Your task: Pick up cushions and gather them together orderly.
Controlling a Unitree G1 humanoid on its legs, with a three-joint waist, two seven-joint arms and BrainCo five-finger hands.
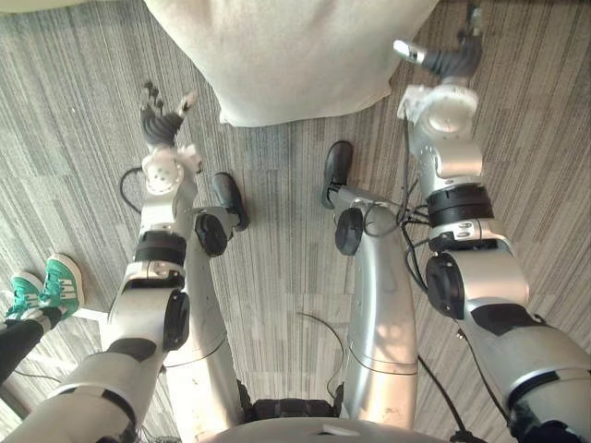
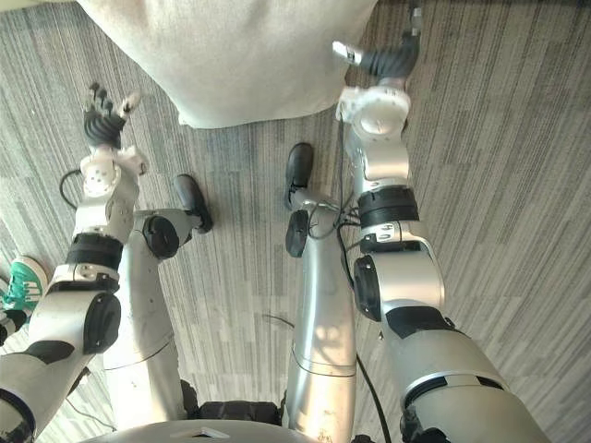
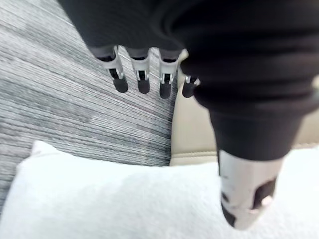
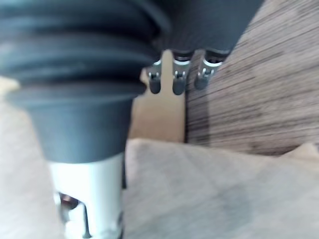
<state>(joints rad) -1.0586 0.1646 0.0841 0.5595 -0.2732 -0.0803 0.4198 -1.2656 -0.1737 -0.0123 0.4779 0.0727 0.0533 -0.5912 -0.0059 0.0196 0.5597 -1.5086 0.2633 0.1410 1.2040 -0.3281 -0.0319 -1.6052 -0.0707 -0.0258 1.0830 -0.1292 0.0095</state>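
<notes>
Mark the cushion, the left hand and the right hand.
cushion (image 1: 286,55), left eye view, middle of its pale face
left hand (image 1: 162,123), left eye view, its dark back
right hand (image 1: 451,60), left eye view, its dark back

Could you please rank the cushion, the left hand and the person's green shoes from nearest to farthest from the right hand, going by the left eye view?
1. cushion: just beside the right hand, on its left.
2. left hand: past the cushion's other side, on the robot's left.
3. green shoes: at the lower left edge, farthest.
</notes>
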